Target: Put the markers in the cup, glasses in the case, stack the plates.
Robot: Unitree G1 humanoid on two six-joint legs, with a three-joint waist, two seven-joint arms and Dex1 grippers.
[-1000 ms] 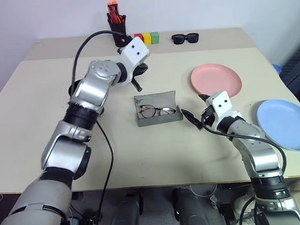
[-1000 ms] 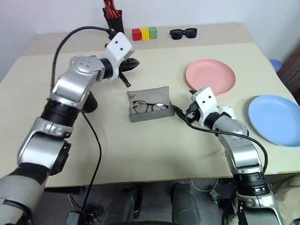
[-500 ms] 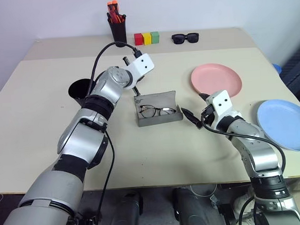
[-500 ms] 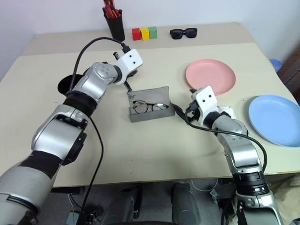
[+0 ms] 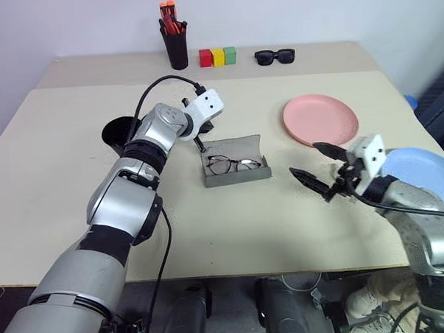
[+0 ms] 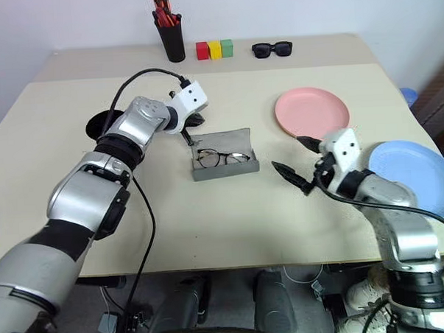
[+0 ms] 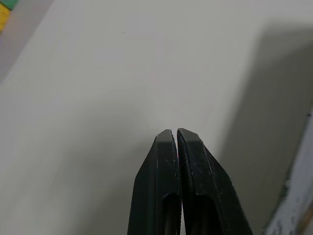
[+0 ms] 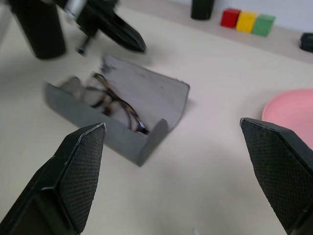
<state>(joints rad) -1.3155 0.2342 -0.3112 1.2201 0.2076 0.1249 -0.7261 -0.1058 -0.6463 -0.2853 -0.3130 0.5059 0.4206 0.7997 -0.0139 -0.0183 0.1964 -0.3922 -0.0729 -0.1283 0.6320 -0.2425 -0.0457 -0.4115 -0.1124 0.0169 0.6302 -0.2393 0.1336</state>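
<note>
Since the earlier frames, the left gripper (image 5: 200,144), closed and empty, is lowered to the open grey case (image 5: 234,162), while the wide-open right gripper (image 5: 318,166) is drawn back from it. Round wire-framed glasses (image 5: 233,164) are already laid inside, lid unclosed. Mid-table the case sits; the pink plate (image 5: 319,119) and blue plate (image 5: 429,174), toward the right edge, are left unstacked. Markers stand in the black cup at the back.

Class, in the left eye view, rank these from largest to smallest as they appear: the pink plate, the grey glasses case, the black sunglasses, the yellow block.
1. Pink plate, though the grey glasses case looks nearly as wide.
2. Grey glasses case.
3. Black sunglasses.
4. Yellow block.
The sunglasses and block sit farther from the camera, so they appear smaller than they are.
</note>
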